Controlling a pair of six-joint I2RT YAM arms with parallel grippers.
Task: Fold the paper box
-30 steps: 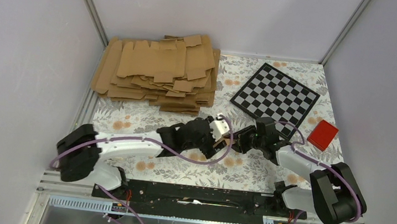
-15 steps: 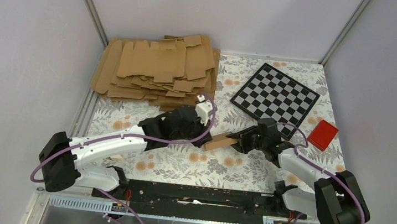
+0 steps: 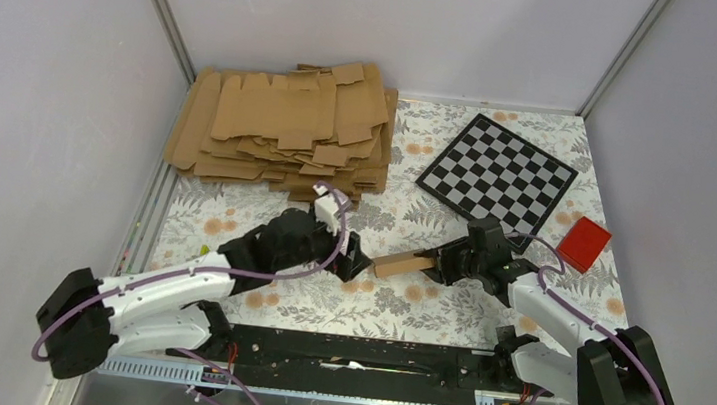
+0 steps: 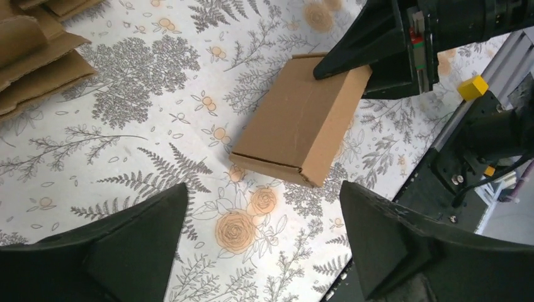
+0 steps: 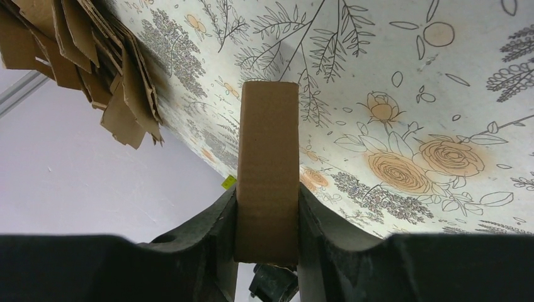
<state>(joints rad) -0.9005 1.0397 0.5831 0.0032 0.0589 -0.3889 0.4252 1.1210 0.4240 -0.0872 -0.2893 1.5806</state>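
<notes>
Hands split the work: right hand (image 5: pixel 267 217) pinches the folded paper box (image 4: pixel 301 129) by one end, steadying it over the floral worktop (image 3: pixel 424 310); left hand (image 4: pixel 263 189), spread wide and empty, hovers at its nine o'clock, seemingly poised to press flaps.

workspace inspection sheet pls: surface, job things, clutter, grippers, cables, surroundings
surface: floral mat, flat
job's things: paper box, folded shut, one end held off the mat
clutter: pile of cardboard blanks far left; checkerboard and red block far right
grippers: right gripper clamped on the box's end; left gripper wide open, not touching the box
cables: purple cables looped along both arms, none across the box
surroundings: pale walls on three sides
</notes>
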